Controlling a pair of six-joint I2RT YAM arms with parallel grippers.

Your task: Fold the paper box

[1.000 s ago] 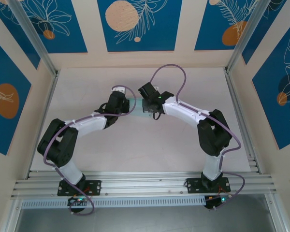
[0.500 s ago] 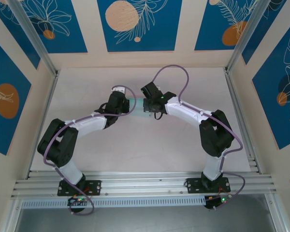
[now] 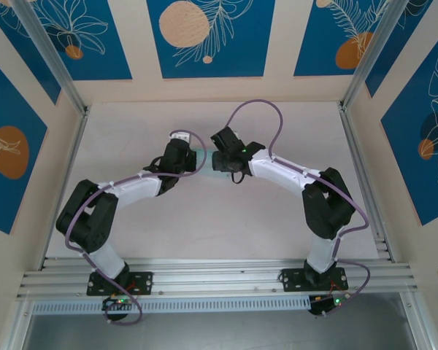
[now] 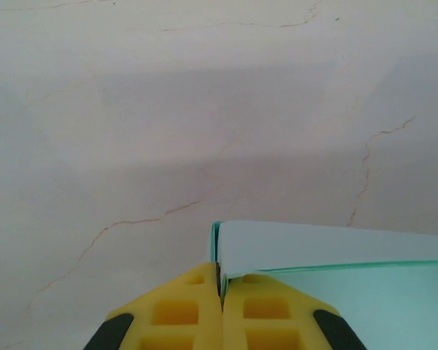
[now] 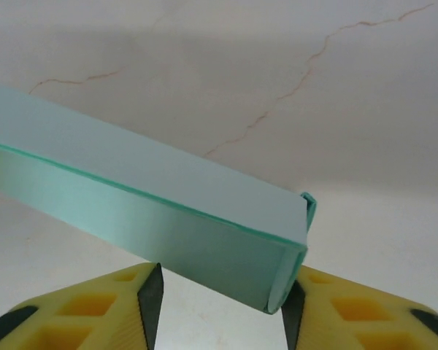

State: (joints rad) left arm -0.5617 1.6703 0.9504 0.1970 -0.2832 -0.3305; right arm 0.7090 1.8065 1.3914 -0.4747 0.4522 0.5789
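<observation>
Where the left pincer point(image 4: 220, 275) meets the card, its two yellow pads point(image 4: 177, 312) are pressed flat together. A thin upright edge of the paper box point(image 4: 328, 251) is nipped in the seam between them. From that pinch the box runs off to the right of the left wrist view. It shows a pale blue panel on top, a greener panel below it, and a sharp teal crease dividing the two.

The right pincer point(image 5: 219, 299) stands spread, with its yellow fingers point(image 5: 95, 310) set wide apart. The far end of the box lies across the gap between them as a long, squared tube of pale card, slanting down from upper left to lower right. A small flap juts out at its end corner. The pad on the right of that view sits close against this corner, and I cannot tell whether it touches. The opposite pad lies just under the lower face of the box.

Beneath both pincers lies the counter point(image 4: 131, 109), a pale surface threaded with fine brownish cracks and crossed by soft shadows.

From above, the two arms bend inward and meet over the middle of the counter, toward its far half. The box bridges the short space between their wrists. Blue panels point(image 3: 210, 36) with orange discs and leaf drawings wall in the workspace.
</observation>
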